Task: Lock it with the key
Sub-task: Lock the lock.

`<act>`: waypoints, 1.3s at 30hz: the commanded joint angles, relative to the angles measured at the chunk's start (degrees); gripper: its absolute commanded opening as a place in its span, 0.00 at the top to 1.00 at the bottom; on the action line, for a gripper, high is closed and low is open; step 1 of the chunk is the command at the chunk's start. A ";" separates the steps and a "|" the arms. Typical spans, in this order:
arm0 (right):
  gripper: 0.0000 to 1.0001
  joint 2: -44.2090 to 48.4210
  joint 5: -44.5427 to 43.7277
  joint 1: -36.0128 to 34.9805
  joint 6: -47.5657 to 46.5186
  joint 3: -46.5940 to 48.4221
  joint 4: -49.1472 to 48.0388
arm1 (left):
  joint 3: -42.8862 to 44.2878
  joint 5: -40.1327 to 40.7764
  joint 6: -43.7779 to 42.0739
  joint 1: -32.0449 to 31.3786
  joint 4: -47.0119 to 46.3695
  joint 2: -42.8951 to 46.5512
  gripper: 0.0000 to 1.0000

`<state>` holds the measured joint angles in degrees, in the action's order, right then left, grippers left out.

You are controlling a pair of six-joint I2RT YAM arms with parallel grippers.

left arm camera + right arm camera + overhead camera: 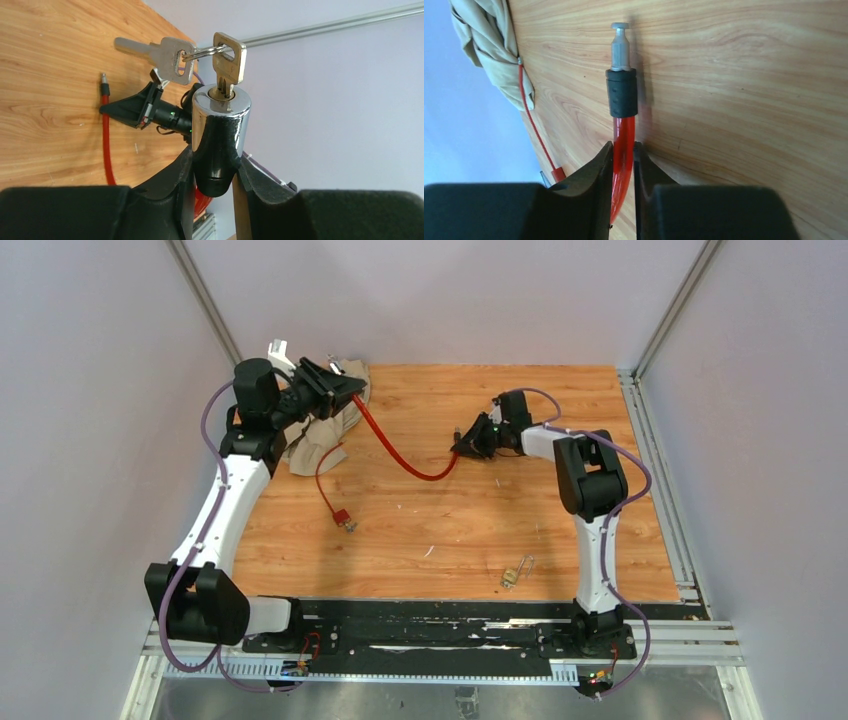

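Observation:
My left gripper (216, 175) is shut on the chrome and black lock cylinder (220, 125) and holds it up at the table's back left (340, 390). The key (229, 60) sits in the cylinder's top. A second silver key (167, 57) hangs from the same ring. The thick red cable (400, 455) runs from the cylinder across the wood to my right gripper (465, 445). In the right wrist view that gripper (624, 162) is shut on the cable (623, 140), just behind its black collar and metal pin (620, 47), which points away over the table.
A crumpled beige cloth (325, 430) lies under the left gripper. A thin red cord with a red block (340, 512) trails from the cloth. A small brass padlock (512, 575) lies near the front right. White walls and metal rails enclose the wooden table (560, 510).

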<state>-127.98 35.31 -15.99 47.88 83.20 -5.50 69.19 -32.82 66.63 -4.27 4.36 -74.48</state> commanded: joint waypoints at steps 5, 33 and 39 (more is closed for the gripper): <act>0.99 5.11 -5.95 0.61 -12.16 0.08 7.90 | 3.43 12.91 -23.16 -2.70 8.33 1.32 1.00; 0.99 33.26 13.76 -12.65 -35.85 -5.43 18.88 | -7.17 11.56 -71.14 -19.90 -5.28 -5.33 1.00; 0.99 32.09 14.87 -15.02 -37.37 -3.26 21.71 | -6.90 12.35 -72.17 -20.40 -5.33 -5.59 1.00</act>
<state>-95.44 45.74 -29.58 12.34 77.21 13.65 61.28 -19.14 -3.46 -23.88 3.33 -79.99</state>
